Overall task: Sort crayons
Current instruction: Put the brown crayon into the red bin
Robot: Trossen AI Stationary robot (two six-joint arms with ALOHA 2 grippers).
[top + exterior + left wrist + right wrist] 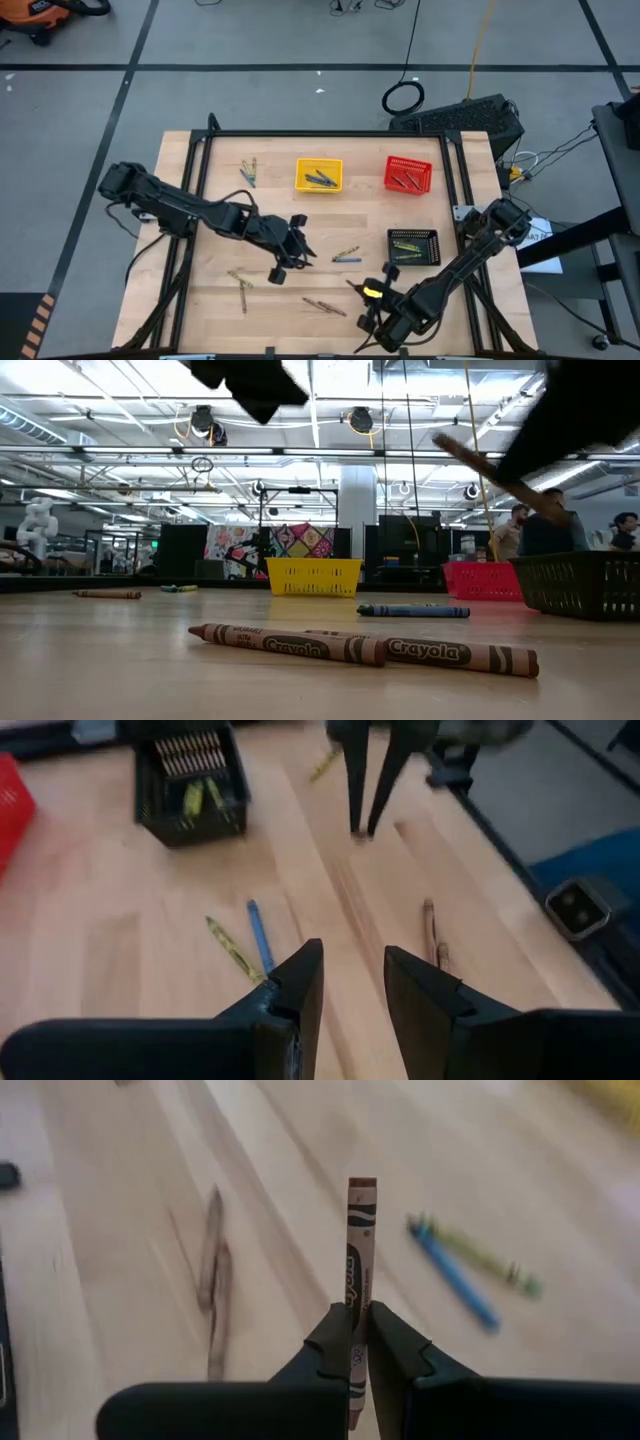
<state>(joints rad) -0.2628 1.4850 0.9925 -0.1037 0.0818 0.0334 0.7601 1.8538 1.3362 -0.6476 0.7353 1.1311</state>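
Note:
My right gripper (354,1312) is shut on a brown crayon (360,1240), above the table's near right part (368,293). My left gripper (352,982) hovers open over the table's middle (303,250), touching nothing. A blue crayon (258,934) and an olive crayon (230,948) lie flat on the wood between the two grippers. Two brown crayons (325,306) lie end to end near the front edge, closest in the low view (300,645). Farther back stand a yellow basket (319,174) and a red basket (408,174), with a black basket (413,246) at the right; each holds crayons. My right gripper pinches the brown crayon between its two fingers, on the wrapper's sides (356,1295) around mid-length. The crayon lies across the fingers, and its free end (361,1184) sticks out well past their tips. It is lifted clear of the table and its free end slants upward (490,472).
Several crayons (248,170) lie at the far left beside the yellow basket. An olive one and a brown one lie at the near left. A black frame (205,150) borders the tabletop. People (545,520) stand in the room behind the table.

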